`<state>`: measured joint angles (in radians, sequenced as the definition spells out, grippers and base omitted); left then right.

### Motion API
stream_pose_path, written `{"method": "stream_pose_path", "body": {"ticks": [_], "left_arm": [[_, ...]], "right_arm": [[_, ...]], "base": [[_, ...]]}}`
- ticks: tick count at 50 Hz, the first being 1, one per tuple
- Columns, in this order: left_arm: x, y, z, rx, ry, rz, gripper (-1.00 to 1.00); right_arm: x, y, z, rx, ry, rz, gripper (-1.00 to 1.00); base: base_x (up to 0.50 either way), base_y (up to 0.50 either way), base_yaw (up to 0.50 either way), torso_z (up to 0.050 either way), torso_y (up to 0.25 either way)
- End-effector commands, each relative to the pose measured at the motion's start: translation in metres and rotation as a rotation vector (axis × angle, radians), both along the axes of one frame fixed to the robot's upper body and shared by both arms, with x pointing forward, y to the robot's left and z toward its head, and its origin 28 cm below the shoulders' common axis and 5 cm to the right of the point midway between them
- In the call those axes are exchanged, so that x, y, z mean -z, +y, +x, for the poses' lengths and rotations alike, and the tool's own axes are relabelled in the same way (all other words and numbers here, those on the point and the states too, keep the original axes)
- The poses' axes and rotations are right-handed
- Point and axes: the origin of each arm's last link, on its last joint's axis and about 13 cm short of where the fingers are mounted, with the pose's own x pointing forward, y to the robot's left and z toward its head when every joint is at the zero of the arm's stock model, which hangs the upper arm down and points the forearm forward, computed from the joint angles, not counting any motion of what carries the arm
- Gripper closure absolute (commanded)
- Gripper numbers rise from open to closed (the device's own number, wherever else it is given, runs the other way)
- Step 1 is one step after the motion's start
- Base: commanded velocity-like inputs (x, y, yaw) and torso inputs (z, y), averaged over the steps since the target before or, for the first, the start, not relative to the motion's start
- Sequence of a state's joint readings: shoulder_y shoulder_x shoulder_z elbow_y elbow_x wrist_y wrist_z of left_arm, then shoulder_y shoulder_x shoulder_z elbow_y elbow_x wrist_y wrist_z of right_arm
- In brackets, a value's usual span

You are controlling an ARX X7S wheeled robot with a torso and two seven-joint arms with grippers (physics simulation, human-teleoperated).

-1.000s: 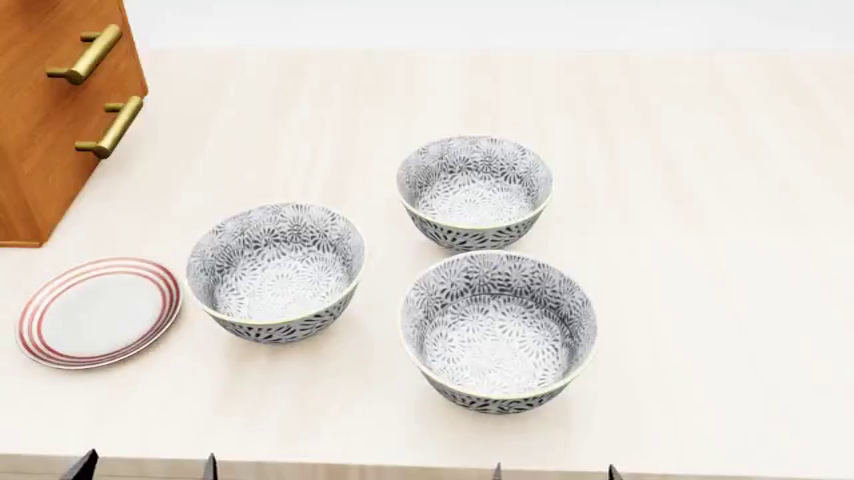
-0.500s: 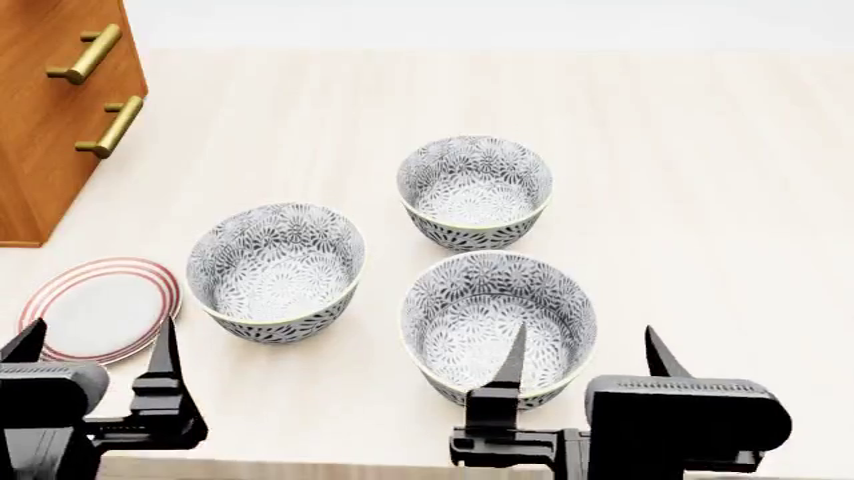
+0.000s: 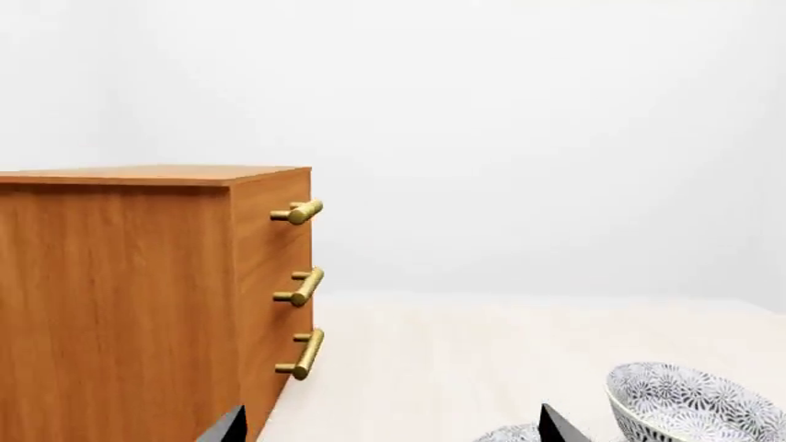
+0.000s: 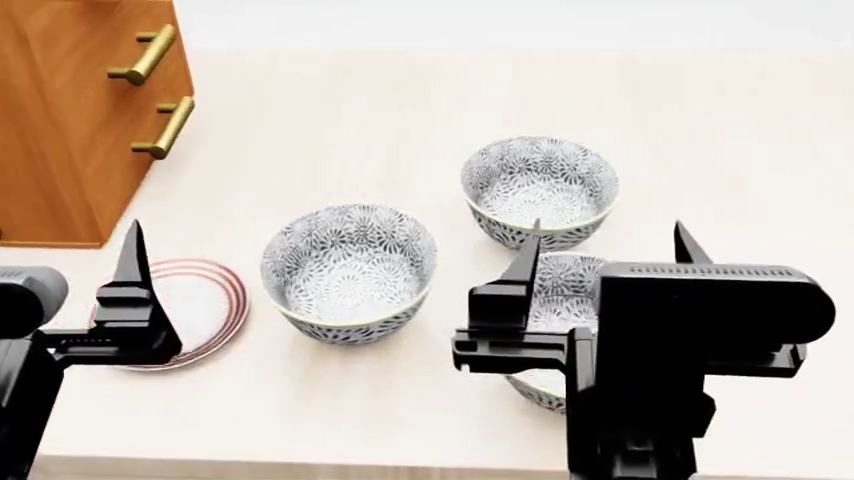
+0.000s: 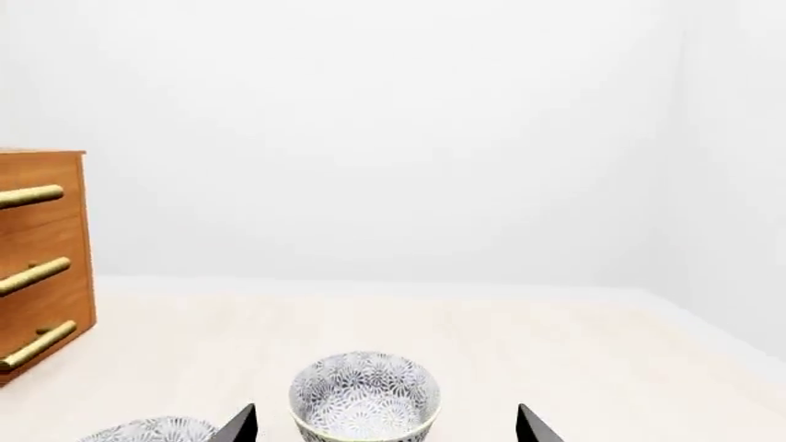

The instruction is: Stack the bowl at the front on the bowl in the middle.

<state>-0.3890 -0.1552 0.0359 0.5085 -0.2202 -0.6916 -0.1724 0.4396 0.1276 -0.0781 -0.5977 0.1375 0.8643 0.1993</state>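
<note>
Nearest the robot, both arms have risen well up into the head view compared with half a second ago, when they only stood at the bottom edge. The right gripper now hangs over the bowl at the front and hides most of it; only part of its flowered inside and a strip of its near wall show beside the black body. Its fingers stand spread wide apart, holding nothing, one tip over the bowl's left rim and the other past its right side. The left gripper is also raised, over the red-ringed plate; one finger shows clearly, and its wrist view shows two tips well apart, so it is open and empty.

The view itself has shifted too: everything on the worktop sits further right in the picture than before, though the bowls keep their places relative to each other.

Just beyond and left, the bowl in the middle stands upright and unobstructed, apart from the front bowl. Further back stands the third bowl, and at the far left the wooden drawer unit.

My reading: the approach has begun, no grasp yet. The right arm seems the one meant to take the front bowl, and must still come down onto its rim.
</note>
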Motion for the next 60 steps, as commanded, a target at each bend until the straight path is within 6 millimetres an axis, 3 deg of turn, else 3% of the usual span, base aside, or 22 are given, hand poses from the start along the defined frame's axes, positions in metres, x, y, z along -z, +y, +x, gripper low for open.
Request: {"method": "stream_pose_path", "body": {"ticks": [1, 37, 60], "left_arm": [[-0.003, 0.001, 0.0011, -0.013, -0.017, 0.018, -1.0], [0.0025, 0.002, 0.0039, -0.019, -0.005, 0.008, -1.0], [0.0006, 0.0015, 0.0048, -0.018, -0.01, 0.016, -1.0]], "right_arm": [[-0.0039, 0.0028, -0.0003, 0.003, -0.007, -0.02, -1.0], [-0.0013, 0.0043, -0.0003, -0.006, -0.041, -0.014, -1.0], [-0.004, 0.0041, -0.0001, -0.003, -0.026, -0.018, -1.0]], "base": [[0.0, 0.5, 0.0, 0.0, 0.0], [0.0, 0.0, 0.0, 0.0, 0.0], [0.5, 0.0, 0.0, 0.0, 0.0]]}}
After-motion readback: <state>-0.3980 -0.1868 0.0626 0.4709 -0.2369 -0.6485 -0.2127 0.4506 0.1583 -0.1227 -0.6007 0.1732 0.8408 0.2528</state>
